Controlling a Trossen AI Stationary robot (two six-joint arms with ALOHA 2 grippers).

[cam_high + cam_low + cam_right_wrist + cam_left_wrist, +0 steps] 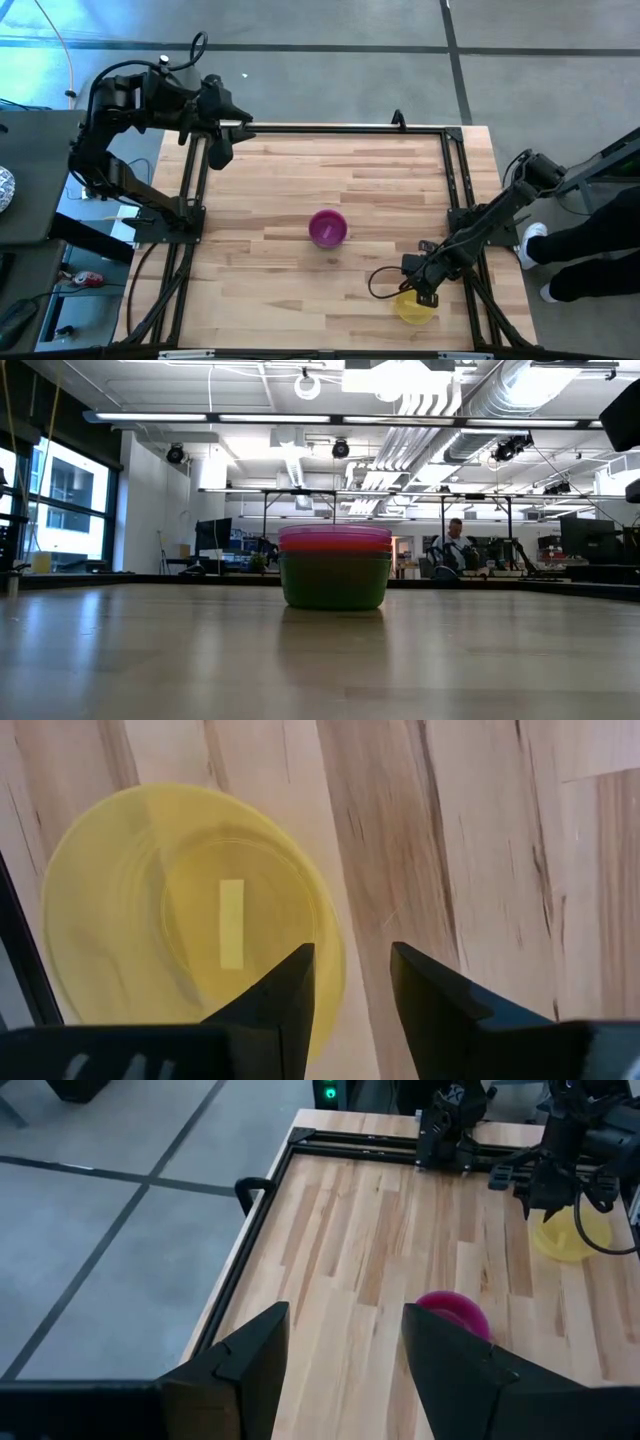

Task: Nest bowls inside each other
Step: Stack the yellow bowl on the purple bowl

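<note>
- Yellow bowl [414, 308] is sitting alone near the table's [300, 200] front right corner, well apart from the stack of bowls [328, 228] at the table's middle.
- Stack is showing a pink-purple top from above; in the low view a green bowl [334, 582] is at the bottom with red and pink rims above it. Blue not tellable.
- Right gripper [350, 982] is hanging right over the yellow bowl, fingers spread, one finger over the bowl's inside and the other outside its rim; nothing pinched yet.
- Step in hand, by my read: grabbing the yellow bowl by its rim to carry it to the stack.
- Doing it well: lowering straight so the rim wall sits between the fingers, closing gently since thin plastic may flex or slip, lifting level.
- Left gripper [340, 1370] is waiting at the table's back left corner, fingers spread, empty.
- Black frame rail [462, 215] is running just beside the yellow bowl; could crowd the right arm.
- Path from yellow bowl to stack looks like bare wood.
- Person [452, 550] is sitting far behind the table, not interfering.
</note>
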